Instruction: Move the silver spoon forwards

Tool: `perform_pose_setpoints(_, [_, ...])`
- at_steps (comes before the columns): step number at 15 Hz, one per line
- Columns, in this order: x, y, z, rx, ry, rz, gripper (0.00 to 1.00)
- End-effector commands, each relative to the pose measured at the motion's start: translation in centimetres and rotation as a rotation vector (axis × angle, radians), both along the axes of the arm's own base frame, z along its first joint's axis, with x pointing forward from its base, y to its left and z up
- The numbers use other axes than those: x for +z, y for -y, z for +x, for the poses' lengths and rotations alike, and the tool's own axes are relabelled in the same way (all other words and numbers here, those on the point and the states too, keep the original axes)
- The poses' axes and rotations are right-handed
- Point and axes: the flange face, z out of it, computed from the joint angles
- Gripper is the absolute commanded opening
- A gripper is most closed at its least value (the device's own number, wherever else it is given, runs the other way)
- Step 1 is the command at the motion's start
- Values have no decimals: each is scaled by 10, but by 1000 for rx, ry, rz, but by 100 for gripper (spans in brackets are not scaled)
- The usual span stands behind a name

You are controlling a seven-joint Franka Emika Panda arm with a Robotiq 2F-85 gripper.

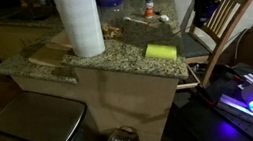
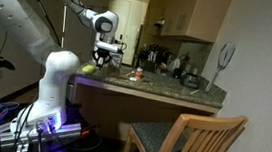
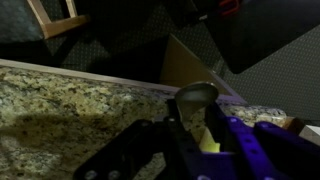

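In the wrist view the end effector (image 3: pixel 186 132) reached in from the bottom edge, one finger dark and the other purple. The fingers were about a third open around the thin handle of the spoon (image 3: pixel 197 95). It seemed to have the spoon in its grip. The shiny oval bowl stood up past the fingertips, lifted clear of the table (image 3: pixel 60 110) and showing against its far edge. Low between the fingers a bit of the yellow sponge (image 3: pixel 210 147) showed.

In an exterior view the end effector (image 2: pixel 105 57) hung from the white arm (image 2: pixel 20 25) just above the table (image 2: pixel 165 89), near its end, with the sponge (image 2: pixel 88 68) just beside it. The spoon was too small to make out there.

In an exterior view the sponge (image 1: pixel 161 50) lay near the table's (image 1: pixel 115 62) front corner. A white paper roll (image 1: pixel 79 22) stood upright further along, well apart from it. A wooden chair (image 1: pixel 222 21) stood beside the table's end, and a metal bin (image 1: pixel 39 124) sat on the floor in front. Small kitchen items at the back of the table were too blurred to tell.
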Motion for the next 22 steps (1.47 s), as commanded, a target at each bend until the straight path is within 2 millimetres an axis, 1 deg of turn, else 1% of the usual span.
perform_pose_setpoints(1, [-6, -4, -1, 38, -10, 6, 8])
perform_pose_setpoints(5, [-6, -9, -2, 54, 24, 17, 8])
perform_pose_setpoints(8, [-5, -10, 0, 20, 75, 17, 8])
perform_pose_setpoints(9, [4, -13, 11, -12, 109, 42, 8])
perform_pose_setpoints(10, [3, -42, 44, -66, 146, 106, 8])
perform_pose_setpoints(11, [12, -46, 55, -96, 203, 137, 8])
perform_pose_setpoints(13, [28, -65, 84, -143, 333, 205, 8])
perform_pose_setpoints(15, [32, -91, 116, -153, 445, 242, 8])
perform_pose_setpoints(16, [36, -68, 81, -135, 403, 213, 33])
perform_pose_setpoints(18, [33, -86, 104, -143, 438, 228, 33])
perform_pose_setpoints(19, [31, -90, 110, -143, 438, 227, 8])
perform_pose_setpoints(22, [12, -74, 105, -156, 363, 167, 8])
